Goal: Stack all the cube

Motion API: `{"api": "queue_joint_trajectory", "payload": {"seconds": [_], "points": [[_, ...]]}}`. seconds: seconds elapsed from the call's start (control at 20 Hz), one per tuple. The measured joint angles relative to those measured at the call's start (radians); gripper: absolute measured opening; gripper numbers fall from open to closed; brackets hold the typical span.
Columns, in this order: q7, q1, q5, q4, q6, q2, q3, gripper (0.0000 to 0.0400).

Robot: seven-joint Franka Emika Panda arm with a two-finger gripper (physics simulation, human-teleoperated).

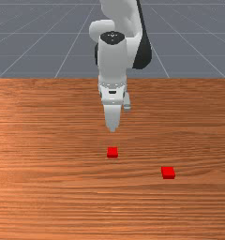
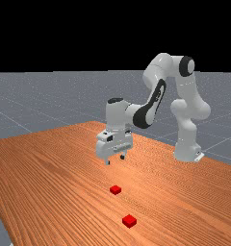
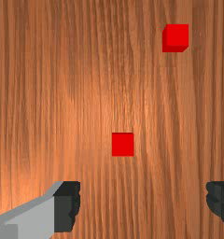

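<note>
You are working over a table (image 1: 44, 187) whose edge by the arm's base is running well behind both cubes. In the far view, the left edge is also lying well apart from them. Wood is stretching between the near cube (image 1: 112, 152) and the outer cube (image 1: 168, 172), and you are having room on either side of each. The near cube is sitting around the front view's middle, closer to the arm (image 2: 157, 96); the outer one is resting toward the front view's right, nearer that camera.

Your arm is reaching out and bending downward, and your gripper (image 2: 115, 159) is hovering above the wood, pointing down. In the wrist view, its jaws are standing wide apart, holding nothing, while the near cube is lying closer to them than the outer cube.
</note>
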Motion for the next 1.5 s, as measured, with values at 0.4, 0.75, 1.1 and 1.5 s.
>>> {"api": "queue_joint_trajectory", "payload": {"seconds": [0.4,0.75,1.1,1.5], "points": [[0.445,-0.02,0.052,-0.002,-0.261,-0.121,-0.116,0.0087],[1.209,-0.036,0.257,0.069,-0.449,-0.1,-0.209,0.0003],[1.292,-0.017,0.278,0.075,-0.411,-0.106,-0.2,0.0346],[1.345,0.069,0.281,0.094,-0.139,0.098,-0.149,0.0399]]}}
